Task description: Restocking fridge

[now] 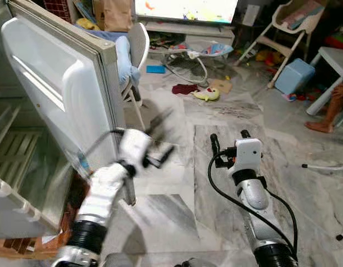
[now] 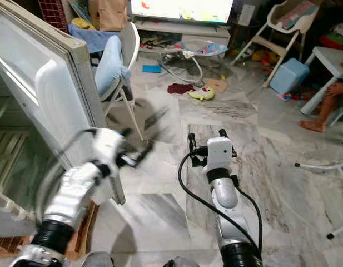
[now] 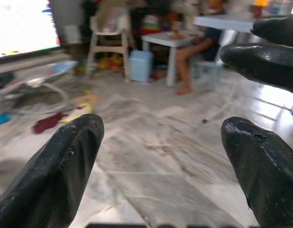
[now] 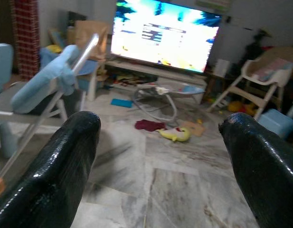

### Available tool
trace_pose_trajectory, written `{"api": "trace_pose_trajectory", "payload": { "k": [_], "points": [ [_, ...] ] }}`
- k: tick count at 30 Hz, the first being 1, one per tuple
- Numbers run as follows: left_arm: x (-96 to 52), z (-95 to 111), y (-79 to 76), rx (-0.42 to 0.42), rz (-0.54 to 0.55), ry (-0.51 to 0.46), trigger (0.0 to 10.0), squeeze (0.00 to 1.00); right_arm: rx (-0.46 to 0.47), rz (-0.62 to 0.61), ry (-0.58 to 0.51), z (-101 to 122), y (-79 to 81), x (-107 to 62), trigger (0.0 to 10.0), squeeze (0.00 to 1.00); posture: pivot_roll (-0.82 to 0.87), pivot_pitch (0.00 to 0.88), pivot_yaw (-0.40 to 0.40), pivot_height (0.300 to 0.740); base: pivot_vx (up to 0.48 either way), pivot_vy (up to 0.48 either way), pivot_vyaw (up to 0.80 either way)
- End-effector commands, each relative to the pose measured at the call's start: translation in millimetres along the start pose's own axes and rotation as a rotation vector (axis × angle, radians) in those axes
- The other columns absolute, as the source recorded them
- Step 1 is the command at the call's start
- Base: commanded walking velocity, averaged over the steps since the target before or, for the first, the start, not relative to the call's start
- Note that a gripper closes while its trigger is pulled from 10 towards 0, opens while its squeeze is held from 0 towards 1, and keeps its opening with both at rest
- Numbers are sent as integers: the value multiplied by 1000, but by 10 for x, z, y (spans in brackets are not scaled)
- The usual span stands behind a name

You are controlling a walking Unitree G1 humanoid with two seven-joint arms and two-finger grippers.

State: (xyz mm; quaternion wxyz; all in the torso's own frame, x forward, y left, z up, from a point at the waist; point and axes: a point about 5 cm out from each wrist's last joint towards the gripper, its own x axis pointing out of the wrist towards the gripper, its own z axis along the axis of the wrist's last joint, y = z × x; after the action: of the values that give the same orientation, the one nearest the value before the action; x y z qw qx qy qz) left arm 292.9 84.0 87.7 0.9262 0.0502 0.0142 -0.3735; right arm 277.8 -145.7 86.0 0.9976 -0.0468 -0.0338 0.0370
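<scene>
At the left of the frame, the open fridge door (image 1: 60,83) is seen standing out from the fridge interior (image 1: 15,150), where pale wire shelves are visible at the far left edge. The left gripper (image 1: 160,153) is held just right of the door's edge, blurred in the head views; in its wrist view its fingers (image 3: 56,166) are spread apart with nothing between them. The right gripper (image 1: 229,137) is raised at the centre over the marble floor (image 1: 177,211), its fingers (image 4: 61,161) likewise spread and empty. A chair with a blue cushion (image 2: 113,61) is placed behind the door. A lit screen (image 4: 160,35) is seen at the top, and a person's leg (image 1: 332,108) at the right edge.
</scene>
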Motion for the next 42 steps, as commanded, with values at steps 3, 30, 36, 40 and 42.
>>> {"api": "trace_pose_trajectory", "payload": {
  "k": [3, 30, 36, 40, 42],
  "points": [
    [-121, -27, 167, -18, 66, 9, 10000, 0, -6, -45, 8, -37, -118, -48, 10000, 0, 7, 0, -79, 740, 0, 0, -715],
    [-1526, -666, 699, -134, 770, 183, 10000, 0, -26, 98, 10, -82, 87, -44, 10000, 0, 62, 0, -104, 740, 0, 0, 148],
    [-1539, -676, 731, -140, 816, 187, 10000, 0, -19, 88, 18, -112, 51, -54, 10000, 0, 58, 0, -99, 740, 0, 0, 800],
    [-1546, -688, 716, -142, 830, 190, 10000, 0, -20, 87, 21, -121, 38, -60, 10000, 0, 59, 0, -99, 740, 0, 0, 800],
    [-1548, -693, 713, -142, 834, 191, 10000, 0, -20, 87, 22, -124, 35, -61, 10000, 0, 60, 0, -100, 740, 0, 0, 800]
  ]
}}
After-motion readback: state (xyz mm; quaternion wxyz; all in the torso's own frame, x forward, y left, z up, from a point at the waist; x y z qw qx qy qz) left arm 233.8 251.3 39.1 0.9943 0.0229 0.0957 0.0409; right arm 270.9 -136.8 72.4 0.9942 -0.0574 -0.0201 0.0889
